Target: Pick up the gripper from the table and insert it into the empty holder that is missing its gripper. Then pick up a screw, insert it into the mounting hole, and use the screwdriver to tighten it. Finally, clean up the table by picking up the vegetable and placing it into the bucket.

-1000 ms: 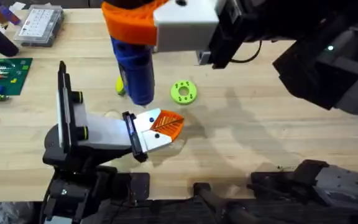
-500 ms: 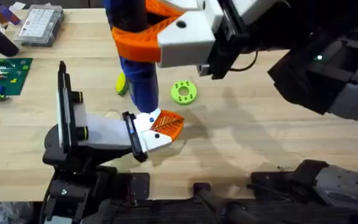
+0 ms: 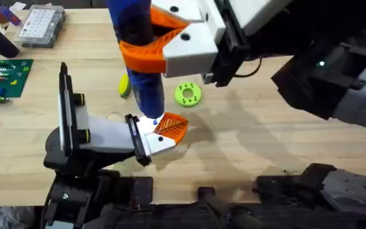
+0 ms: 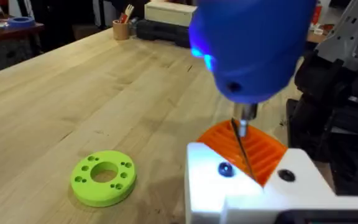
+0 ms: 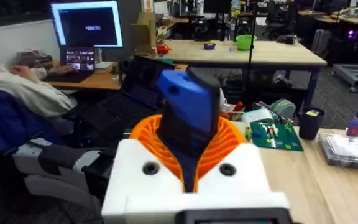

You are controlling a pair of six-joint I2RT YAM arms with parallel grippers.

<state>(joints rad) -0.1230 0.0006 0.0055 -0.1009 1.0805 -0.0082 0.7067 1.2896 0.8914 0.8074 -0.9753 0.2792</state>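
Pale wooden surface (image 3: 265, 140) under both arms. Right tool (image 3: 146, 39) clamped around the blue screwdriver (image 3: 146, 89), held upright, orange pads hugging the thick barrel. Lit blue near the tip, thin bit (image 4: 244, 142) pointing down onto the white-and-orange left tool (image 3: 164, 130), beside a dark screw hole (image 4: 225, 169). Left tool's opening: cannot tell. Just beyond, a lime-green ring (image 3: 187, 94) with holes. Yellow-green vegetable (image 3: 124, 86) lying behind the screwdriver, partly hidden.
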